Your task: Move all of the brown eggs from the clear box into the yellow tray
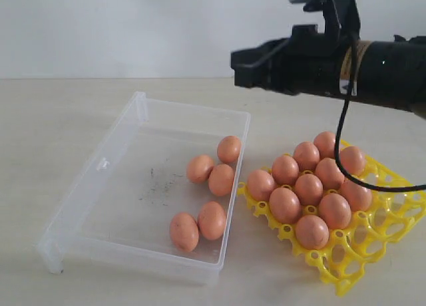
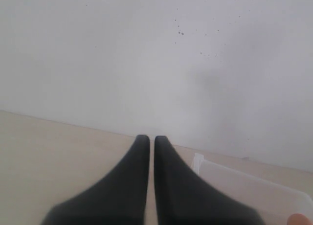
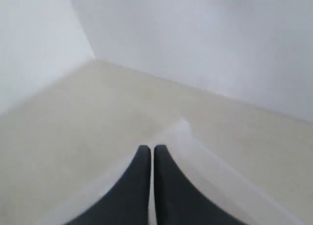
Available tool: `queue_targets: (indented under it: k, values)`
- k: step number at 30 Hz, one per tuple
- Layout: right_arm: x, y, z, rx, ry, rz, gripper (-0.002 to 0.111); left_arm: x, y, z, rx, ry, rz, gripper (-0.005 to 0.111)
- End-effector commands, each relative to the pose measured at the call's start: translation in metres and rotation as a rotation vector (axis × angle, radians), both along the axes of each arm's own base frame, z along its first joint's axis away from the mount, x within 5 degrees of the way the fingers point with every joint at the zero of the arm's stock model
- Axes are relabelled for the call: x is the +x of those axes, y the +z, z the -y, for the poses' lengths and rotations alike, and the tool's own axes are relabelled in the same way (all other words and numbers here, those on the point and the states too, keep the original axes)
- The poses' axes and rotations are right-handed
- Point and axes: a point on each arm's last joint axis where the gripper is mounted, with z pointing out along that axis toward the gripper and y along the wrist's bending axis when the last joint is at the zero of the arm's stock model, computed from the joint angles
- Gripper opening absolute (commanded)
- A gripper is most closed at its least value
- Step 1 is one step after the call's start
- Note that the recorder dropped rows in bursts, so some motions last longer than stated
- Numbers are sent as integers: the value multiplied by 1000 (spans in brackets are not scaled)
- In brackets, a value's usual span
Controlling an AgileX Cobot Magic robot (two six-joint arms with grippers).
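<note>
Nearest to us is the yellow tray [image 1: 287, 234], which lies on the pale surface [image 1: 53, 133] just beside the clear box [image 1: 126, 193]. One of its corners comes right up to the box's long wall, though we cannot tell whether the two touch. We count eleven brown eggs [image 1: 309, 189] in the tray, packed into the cups on the side nearer the box. The open yellow cups lie on the side away from the box.

Five more eggs lie on the floor of the box, all along the wall that faces the tray. Three are grouped toward its far end [image 1: 221, 179] and two sit side by side toward its near end [image 1: 184, 231]. The rest of the box floor shows dark smudges.

The right arm [image 1: 393, 73] reaches in over the tray toward the box, and a black cable [image 1: 339, 153] hangs from it in a loop. The right hand [image 1: 234, 66] hangs in the air above the far end of the box, touching nothing. In its own wrist view its fingers [image 3: 142, 161] are pressed together and hold nothing.

In the left wrist view, the left hand [image 2: 151, 139] is also closed and empty, with only a thin slit between its fingers. It points at a white wall [image 2: 146, 49], and a corner of the box lies beside it.
</note>
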Motion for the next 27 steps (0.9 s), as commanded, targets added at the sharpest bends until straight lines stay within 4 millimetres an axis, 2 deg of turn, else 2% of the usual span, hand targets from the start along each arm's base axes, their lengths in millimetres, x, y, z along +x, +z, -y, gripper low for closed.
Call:
queue_targets:
  k: [1, 3, 5, 7, 9, 10, 13, 20, 23, 25, 27]
  values:
    - [11, 20, -2, 179, -108, -152, 0, 0, 1, 0, 4, -7, 5, 4]
    - [21, 2, -2, -97, -237, -236, 1, 0, 1, 0, 4, -7, 5, 4]
    - [23, -16, -4, -217, -319, -287, 9, 0, 1, 0, 4, -7, 5, 4]
    - [23, -27, -13, -183, -261, -384, 22, 0, 1, 0, 4, -7, 5, 4]
    - [22, -41, -27, -143, -128, -512, 35, 0, 1, 0, 4, -7, 5, 4]
    - [22, -49, -34, -141, -60, -557, 37, 0, 1, 0, 4, -7, 5, 4]
    - [27, -67, -44, -148, 7, -622, 34, 0, 1, 0, 4, -7, 5, 4]
    - [46, -92, -50, -177, -29, -652, 32, 0, 1, 0, 4, -7, 5, 4]
    - [52, -90, -58, -205, 3, -593, 32, 0, 1, 0, 4, -7, 5, 4]
    - [53, -86, -64, -334, 93, -400, 32, 0, 1, 0, 4, -7, 5, 4]
    - [50, -81, -75, -500, 177, -165, 21, 0, 1, 0, 4, -7, 5, 4]
